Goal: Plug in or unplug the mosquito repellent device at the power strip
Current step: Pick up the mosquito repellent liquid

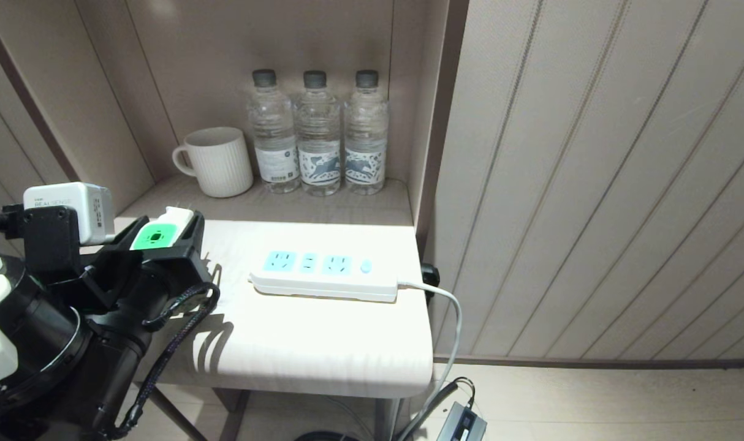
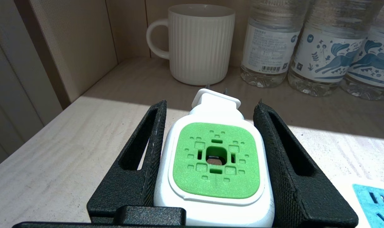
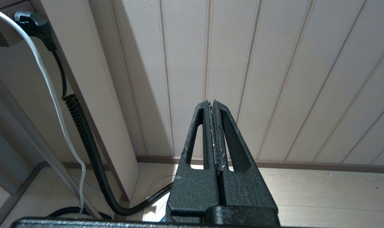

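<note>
My left gripper [image 1: 167, 223] hovers over the left end of the small table and is shut on the mosquito repellent device [image 1: 156, 237]. The device's bright-green squarish face [image 2: 215, 158] points up, its white plug end points away toward the mug, and a black finger [image 2: 147, 148] presses on each side. Its bottle is hidden below. The power strip [image 1: 323, 275], white with light-blue sockets, lies flat on the table to the right of the gripper with nothing plugged into it; its corner [image 2: 375, 199] shows in the left wrist view. My right gripper [image 3: 212, 103] hangs shut and empty, low beside the panelled wall.
A white ribbed mug [image 1: 217, 160] and three clear water bottles [image 1: 317, 131] stand at the back of the niche. The strip's white cord [image 1: 451, 331] drops off the table's [image 1: 298, 349] right edge. A black coiled cable [image 3: 81, 126] runs down by the wall.
</note>
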